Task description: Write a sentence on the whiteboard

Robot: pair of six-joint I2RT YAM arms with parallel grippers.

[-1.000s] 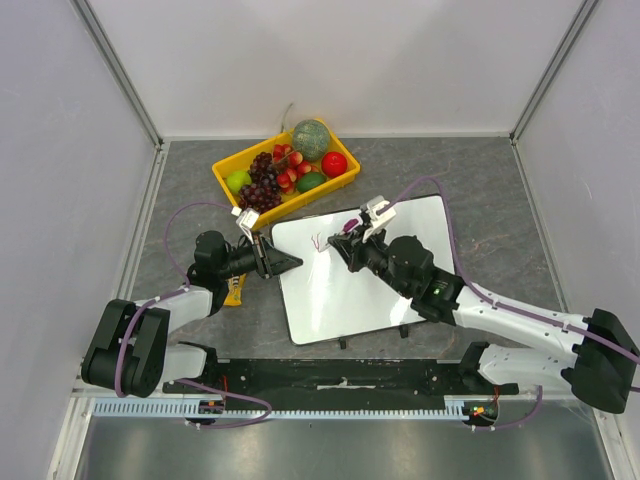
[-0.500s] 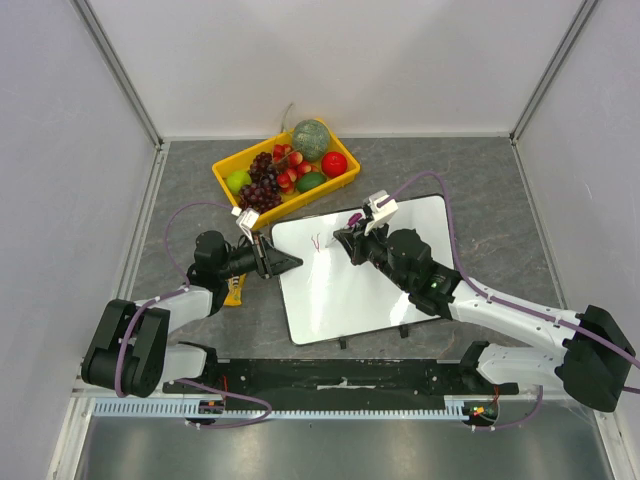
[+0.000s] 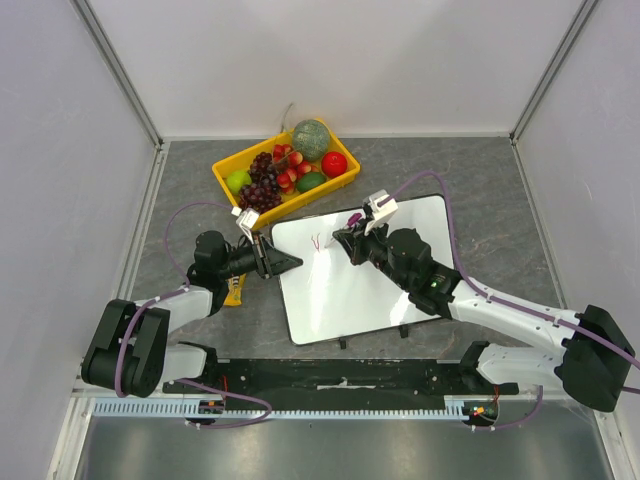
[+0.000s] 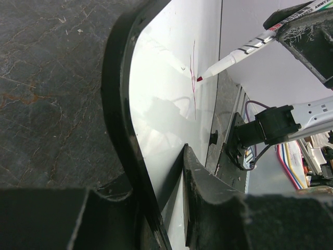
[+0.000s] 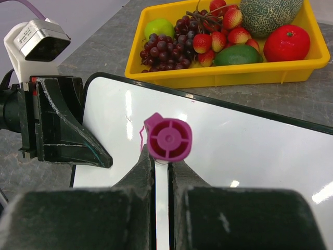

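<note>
A whiteboard (image 3: 340, 295) lies flat in the middle of a grey stone-patterned table (image 3: 480, 170), turned slightly askew. Two small black clips (image 3: 342, 343) on one long side face the table's near edge.

The left gripper (image 3: 285, 262) reaches in from the left and is clamped on the whiteboard's left edge. In the left wrist view it (image 4: 161, 198) has one finger on the white face and the other under the black rim.

The right gripper (image 3: 350, 235) hangs over the whiteboard's far left part, pinching a marker (image 3: 352, 222) between its fingers. From the right wrist camera, the marker's round magenta end (image 5: 169, 137) sticks up above the narrow gap of the gripper (image 5: 161, 161). The marker's red tip (image 4: 199, 79) sits at a few thin red strokes (image 3: 317, 243) on the whiteboard. Whether the tip presses the surface cannot be told.

A yellow tray (image 3: 340, 185) of fruit stands toward the far edge, left of centre, just beyond the whiteboard's far left corner.
</note>
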